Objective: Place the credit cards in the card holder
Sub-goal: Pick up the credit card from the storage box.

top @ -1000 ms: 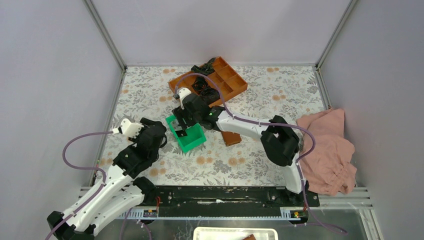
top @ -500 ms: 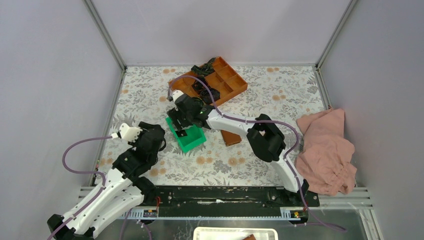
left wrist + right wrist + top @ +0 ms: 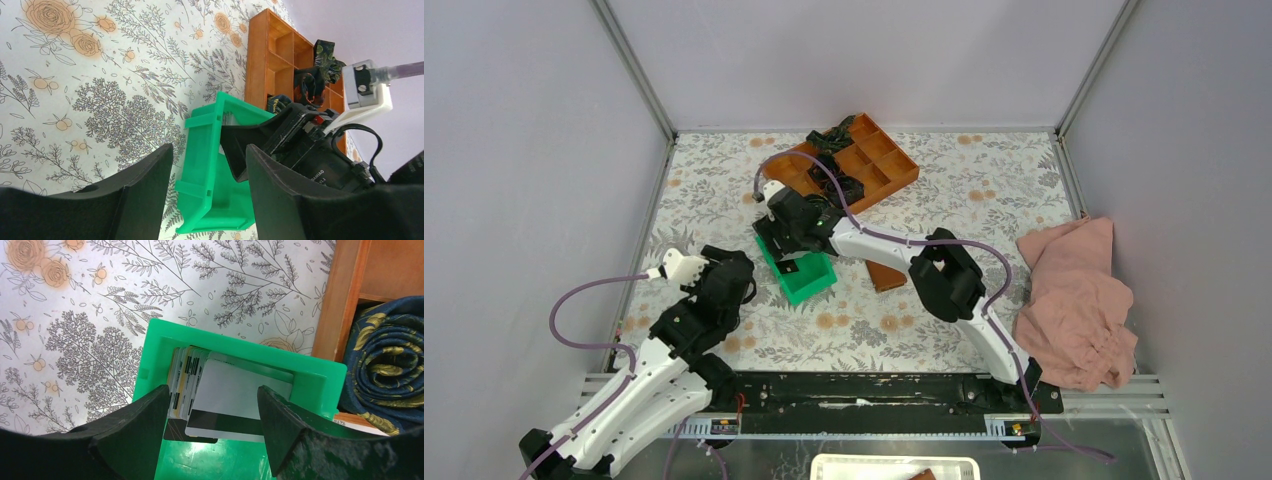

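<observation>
The credit cards (image 3: 235, 390) lie in the green tray (image 3: 157, 345): a pale card with a black stripe on top, a stack on edge (image 3: 186, 375) to its left, and a dark card (image 3: 177, 431) beneath. My right gripper (image 3: 212, 392) hangs open over them, one finger on each side, holding nothing. In the top view it (image 3: 786, 252) is at the tray's far end. The brown card holder (image 3: 886, 275) lies on the table right of the tray, partly under the right arm. My left gripper (image 3: 209, 149) is open and empty, facing the tray's (image 3: 210, 170) near left side.
An orange compartment tray (image 3: 869, 155) with dark rolled items stands behind the green tray (image 3: 809, 280); a rolled blue patterned tie (image 3: 390, 360) sits in it. A pink cloth (image 3: 1079, 300) lies at the right edge. The left arm (image 3: 694, 310) is close to the tray's left.
My right gripper has shifted left and slightly back over the green tray, jaws still wide. The left arm has hardly moved.
</observation>
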Controlling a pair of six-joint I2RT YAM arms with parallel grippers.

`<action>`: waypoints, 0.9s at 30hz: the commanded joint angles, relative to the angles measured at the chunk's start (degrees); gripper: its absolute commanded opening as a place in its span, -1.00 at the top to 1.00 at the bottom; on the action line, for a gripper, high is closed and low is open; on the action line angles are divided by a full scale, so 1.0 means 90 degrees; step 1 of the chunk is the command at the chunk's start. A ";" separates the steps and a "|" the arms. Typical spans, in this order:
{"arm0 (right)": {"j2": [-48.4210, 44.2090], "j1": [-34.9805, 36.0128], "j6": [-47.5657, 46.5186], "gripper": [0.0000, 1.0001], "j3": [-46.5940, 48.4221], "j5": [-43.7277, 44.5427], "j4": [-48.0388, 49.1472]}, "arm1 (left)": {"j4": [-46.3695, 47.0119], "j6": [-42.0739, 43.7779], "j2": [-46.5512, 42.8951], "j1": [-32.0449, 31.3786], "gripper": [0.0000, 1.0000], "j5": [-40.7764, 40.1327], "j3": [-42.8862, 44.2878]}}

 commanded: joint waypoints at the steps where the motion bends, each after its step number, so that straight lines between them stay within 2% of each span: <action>1: 0.0146 0.0050 0.0126 -0.44 0.0380 -0.0141 -0.0197 | -0.0038 -0.0111 -0.0062 -0.0035 -0.25 -0.0299 -0.0048; 6: 0.0196 0.0028 0.0231 -0.40 0.0396 -0.0205 -0.0272 | 0.0045 -0.0056 -0.0031 -0.0029 -0.25 -0.0288 -0.0040; 10: 0.0186 -0.0013 0.0327 -0.24 0.0365 -0.0392 -0.0292 | 0.0050 -0.0060 -0.0010 -0.0034 -0.25 -0.0286 -0.0022; 16: -0.0019 -0.0013 0.0396 -0.12 0.0190 -0.0498 -0.0171 | 0.0060 -0.0069 0.0031 -0.0032 -0.25 -0.0303 -0.0016; 27: -0.0333 -0.0018 0.0458 -0.04 0.0186 -0.0642 -0.0182 | 0.0060 -0.0069 0.0130 -0.0033 -0.25 -0.0333 0.0047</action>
